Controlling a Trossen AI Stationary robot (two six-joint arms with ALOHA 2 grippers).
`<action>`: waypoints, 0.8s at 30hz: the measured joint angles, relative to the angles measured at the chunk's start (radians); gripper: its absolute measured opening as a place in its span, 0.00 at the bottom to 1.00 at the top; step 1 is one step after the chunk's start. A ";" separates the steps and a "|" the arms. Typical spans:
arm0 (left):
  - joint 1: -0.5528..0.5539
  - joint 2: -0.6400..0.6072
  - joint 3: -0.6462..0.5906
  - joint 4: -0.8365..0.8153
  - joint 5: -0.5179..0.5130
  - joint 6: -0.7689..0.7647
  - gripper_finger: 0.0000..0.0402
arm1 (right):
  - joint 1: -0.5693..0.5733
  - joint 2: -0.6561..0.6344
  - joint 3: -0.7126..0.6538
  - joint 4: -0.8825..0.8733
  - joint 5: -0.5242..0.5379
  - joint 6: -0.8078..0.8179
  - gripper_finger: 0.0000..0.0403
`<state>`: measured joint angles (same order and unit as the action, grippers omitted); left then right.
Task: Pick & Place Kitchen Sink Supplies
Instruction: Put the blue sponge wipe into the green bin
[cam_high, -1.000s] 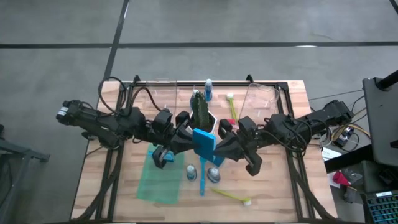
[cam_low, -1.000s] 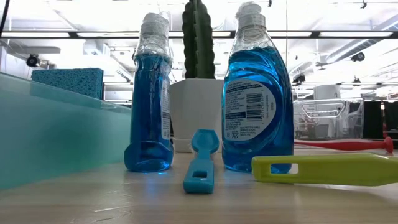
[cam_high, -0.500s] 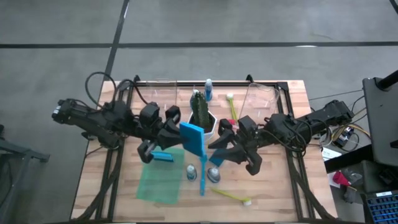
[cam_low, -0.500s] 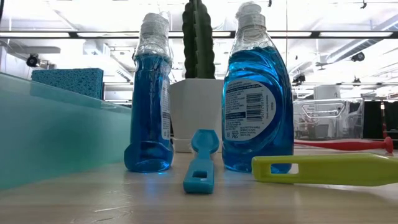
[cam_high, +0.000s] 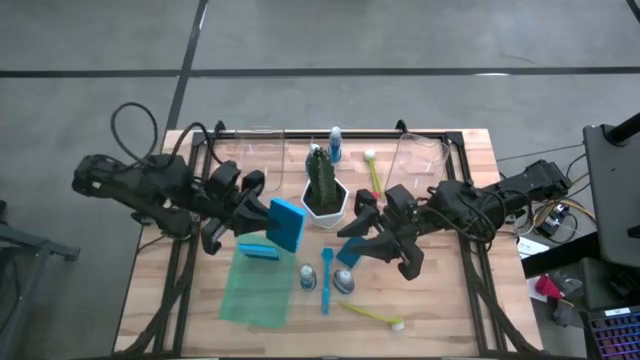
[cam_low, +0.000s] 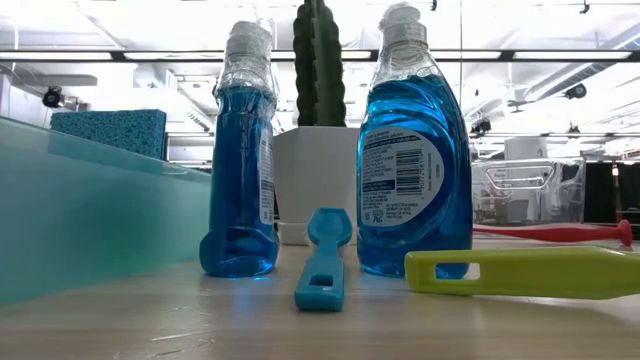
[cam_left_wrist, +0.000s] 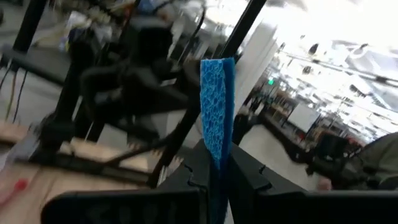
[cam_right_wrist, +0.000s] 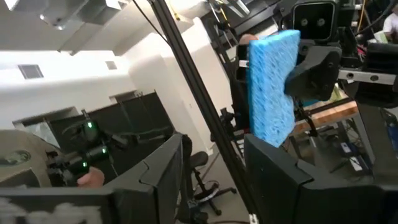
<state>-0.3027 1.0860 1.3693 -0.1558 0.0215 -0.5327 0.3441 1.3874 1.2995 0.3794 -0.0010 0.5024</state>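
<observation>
My left gripper (cam_high: 266, 221) is shut on a light blue sponge (cam_high: 286, 224), held above the table left of the cactus; the left wrist view shows the sponge (cam_left_wrist: 217, 106) edge-on. My right gripper (cam_high: 352, 240) hovers open to the sponge's right with nothing between its fingers (cam_right_wrist: 273, 168), and the sponge (cam_right_wrist: 272, 87) shows beyond it. A darker blue sponge (cam_high: 258, 250) stands on edge in the green tray (cam_high: 255, 295). Two blue bottles (cam_high: 307, 277) (cam_high: 343, 281) stand upright, with a blue brush (cam_high: 326, 280) lying between them and a yellow brush (cam_high: 372, 314) near the front. My left gripper pinches the sponge between its two fingers, one on each broad face, at the end nearest the wrist (cam_left_wrist: 215, 163). The fingers come about level from the table's left. The sponge stands on edge, sticks out past the fingertips, and is lifted clear of the table.
A green cactus in a white pot (cam_high: 322, 188) stands mid-table. Behind it are a third blue bottle (cam_high: 335, 145), a long brush (cam_high: 372, 172) and clear bins (cam_high: 425, 155) (cam_high: 250, 148) along the far edge. A pink brush (cam_low: 560, 233) shows in the low view.
My right gripper has opened and let go of the light blue sponge, staying where it was. My left gripper, still shut on the sponge, has carried it toward the table's left edge, away from the right gripper, turning somewhat.
</observation>
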 joint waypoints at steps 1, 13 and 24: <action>0.000 -0.009 0.000 -0.033 0.000 -0.005 0.07 | 0.000 0.000 0.000 -0.008 0.000 -0.003 0.41; 0.000 -0.074 0.000 -0.456 0.024 -0.066 0.07 | -0.001 -0.007 0.000 -0.032 0.001 -0.023 0.36; -0.011 -0.015 0.000 -0.745 0.074 -0.097 0.07 | -0.005 -0.007 0.000 -0.033 0.001 -0.047 0.33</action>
<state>-0.3137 1.0709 1.3693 -0.9011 0.0957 -0.6296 0.3393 1.3800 1.2995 0.3466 0.0002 0.4550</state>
